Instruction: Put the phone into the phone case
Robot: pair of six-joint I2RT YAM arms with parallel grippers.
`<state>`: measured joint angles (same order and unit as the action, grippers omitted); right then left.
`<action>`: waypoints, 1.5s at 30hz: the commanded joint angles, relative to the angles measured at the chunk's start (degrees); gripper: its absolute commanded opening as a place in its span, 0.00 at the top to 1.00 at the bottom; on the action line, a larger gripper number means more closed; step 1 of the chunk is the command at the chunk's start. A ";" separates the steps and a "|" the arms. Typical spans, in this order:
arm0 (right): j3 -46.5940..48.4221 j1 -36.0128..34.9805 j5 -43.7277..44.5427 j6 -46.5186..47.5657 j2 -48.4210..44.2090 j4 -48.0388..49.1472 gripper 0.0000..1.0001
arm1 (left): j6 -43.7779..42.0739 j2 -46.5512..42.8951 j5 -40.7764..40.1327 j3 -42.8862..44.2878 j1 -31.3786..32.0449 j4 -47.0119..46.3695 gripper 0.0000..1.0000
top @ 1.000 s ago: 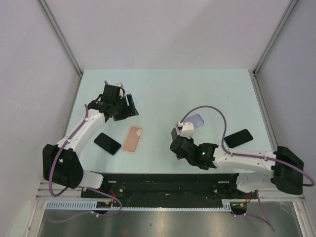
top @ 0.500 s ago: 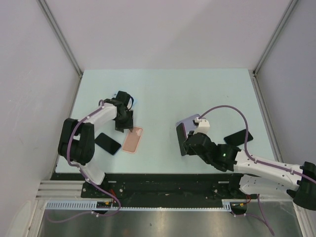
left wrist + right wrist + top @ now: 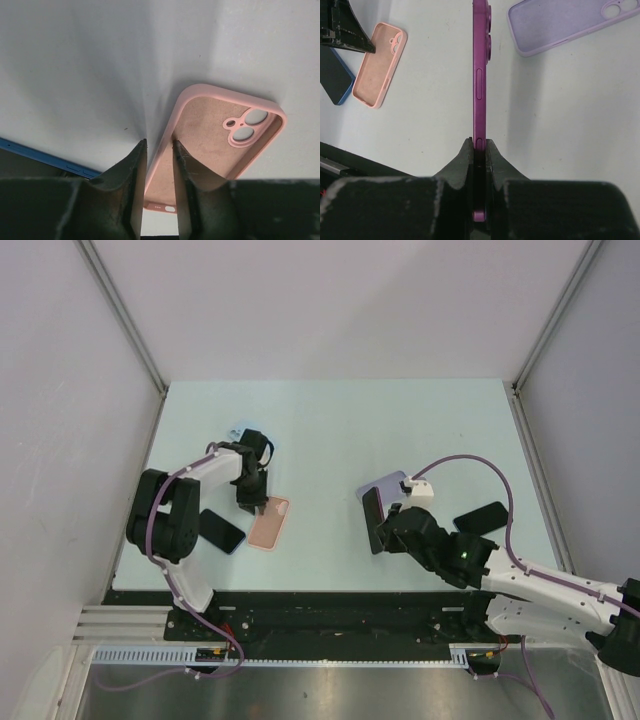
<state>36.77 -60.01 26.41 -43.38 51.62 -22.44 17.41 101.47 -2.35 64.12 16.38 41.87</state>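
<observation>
Surroundings first: a blue-edged phone lies flat just left of the pink case, close to it but apart. A black phone sits flat right of centre, beside my right forearm. Both rest on the pale table. My left arm is folded hard, elbow at lower left and forearm running up and right. My left claw points down onto the upper left edge of the pink case. In the left wrist view its fingers stand narrowly apart, straddling the case's long side wall. I can't tell whether they actually bite it. The pink case lies open side up, long axis near top-to-bottom of the overhead frame, camera cutout at the upper end. My right arm reaches low from the lower right toward centre, with a purple cable looping over it. My right claw is clamped on the lower end of the purple phone. The phone stands on edge just right of centre, long axis running straight up the wrist frame, camera bump at the far end facing right. I can't tell if it touches the table. The lilac case lies flat, open side up, at upper right near the phone's bump end, long axis diagonal, cutout toward the upper right corner.
</observation>
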 commanded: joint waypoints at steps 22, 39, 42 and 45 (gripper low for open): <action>-1.18 1.12 -1.36 -2.94 -5.73 3.62 1.00 | 18.34 -8.83 17.81 -9.79 12.88 -14.42 1.00; -5.66 1.04 -3.99 -8.12 -5.12 9.85 1.00 | 25.66 -16.65 15.45 -12.09 17.37 -19.82 0.46; -6.89 0.60 -5.67 -9.70 -3.11 14.15 1.00 | 23.64 -17.44 15.53 -12.52 16.32 -19.45 0.71; -6.98 -0.72 -4.62 -11.20 0.32 16.80 1.00 | 21.53 -18.06 15.97 -15.07 15.44 -20.68 0.93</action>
<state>29.74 -59.29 21.50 -50.83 49.15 -15.40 42.33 85.12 14.76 50.28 33.17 21.54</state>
